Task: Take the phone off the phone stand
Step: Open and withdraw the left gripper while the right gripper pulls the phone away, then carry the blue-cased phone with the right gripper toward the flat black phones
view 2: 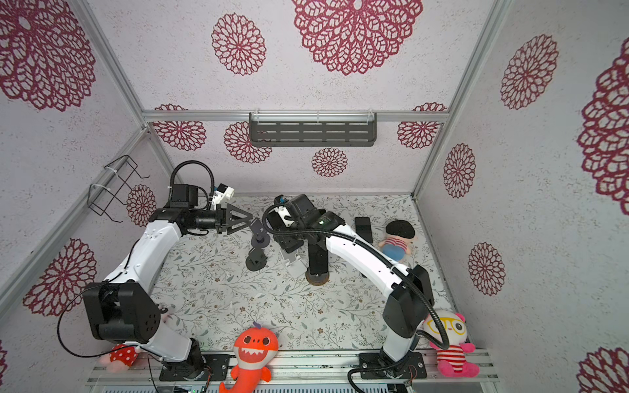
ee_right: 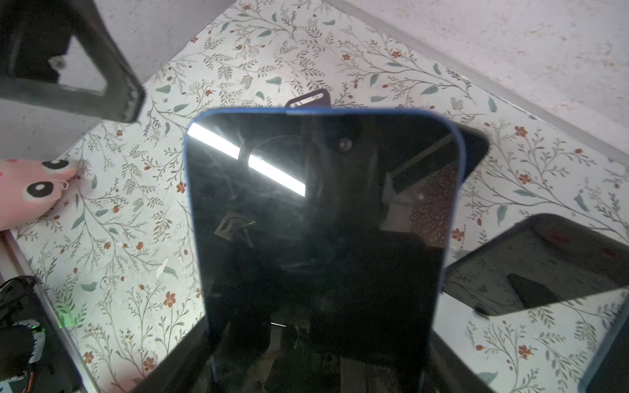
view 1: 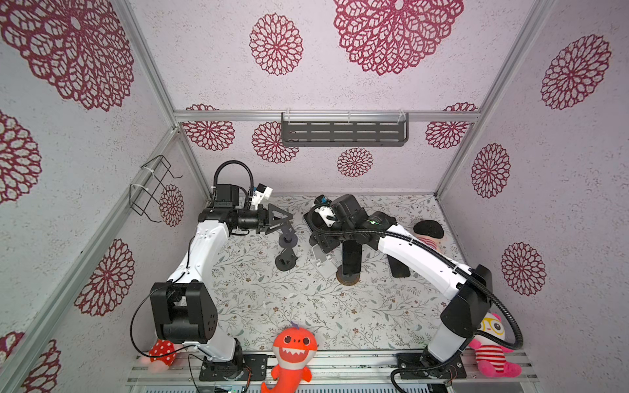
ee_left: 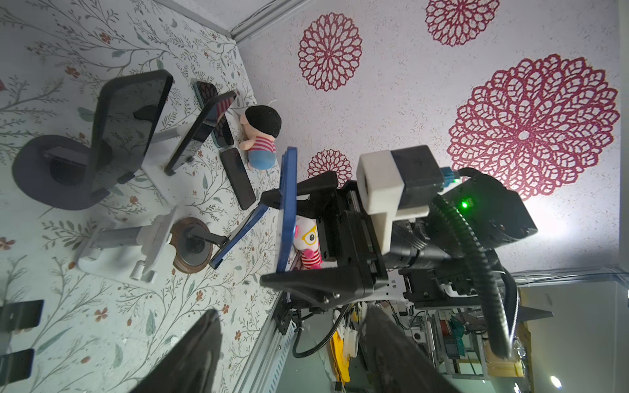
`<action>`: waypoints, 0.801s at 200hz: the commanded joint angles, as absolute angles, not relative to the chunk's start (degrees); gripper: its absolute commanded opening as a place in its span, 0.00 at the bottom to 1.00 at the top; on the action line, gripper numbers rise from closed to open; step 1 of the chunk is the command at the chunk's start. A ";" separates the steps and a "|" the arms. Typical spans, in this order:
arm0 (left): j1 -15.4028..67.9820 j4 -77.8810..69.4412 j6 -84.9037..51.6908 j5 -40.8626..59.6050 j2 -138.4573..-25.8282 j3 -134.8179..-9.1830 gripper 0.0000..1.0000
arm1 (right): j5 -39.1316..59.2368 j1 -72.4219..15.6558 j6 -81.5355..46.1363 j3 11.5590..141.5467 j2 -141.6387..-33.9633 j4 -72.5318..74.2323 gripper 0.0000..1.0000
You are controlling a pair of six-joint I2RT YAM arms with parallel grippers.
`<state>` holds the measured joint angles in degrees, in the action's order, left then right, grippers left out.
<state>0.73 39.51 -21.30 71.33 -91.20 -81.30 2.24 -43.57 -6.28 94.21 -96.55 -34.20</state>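
Phone (ee_right: 323, 238), blue-edged, screen dark, filled the right wrist view: clamped between the fingers of the right gripper (ee_left: 272, 240), off every stand, above the floral table (view 1: 289, 316). Left gripper (view 1: 287, 221) stood wide, holding nothing, close by the dark stand (view 1: 286, 263). Brown-based stand (view 1: 347, 279) carried a second phone (view 1: 352, 257). Grey shelf (view 1: 343, 134) hung on the rosette-papered back wall. Wire basket (view 1: 149, 187) on the left wall; orange plush shark (view 1: 294, 354) at the front rail.

Both top views look down on the whole tabletop (view 1: 306, 313); both wrist views, much nearer, share the blue phone (ee_right: 323, 238).
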 commanded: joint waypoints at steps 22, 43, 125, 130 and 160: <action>0.53 36.96 -21.37 70.80 -90.11 -80.33 0.70 | -1.53 -35.28 -11.51 91.46 -85.09 -30.35 0.42; 0.44 36.91 -20.98 69.81 -89.92 -80.17 0.70 | -1.99 -30.05 -12.97 88.62 -81.55 -31.31 0.42; 0.98 35.58 -21.34 63.18 -90.18 -79.06 0.67 | -4.51 -13.77 -12.83 83.23 -81.34 -39.57 0.41; 1.20 35.64 -21.23 62.62 -90.22 -78.97 0.68 | -4.17 -13.28 -12.82 82.96 -81.88 -39.35 0.41; 2.92 36.09 -20.30 59.46 -90.22 -78.90 0.68 | -3.34 -11.78 -12.96 81.53 -87.20 -36.44 0.39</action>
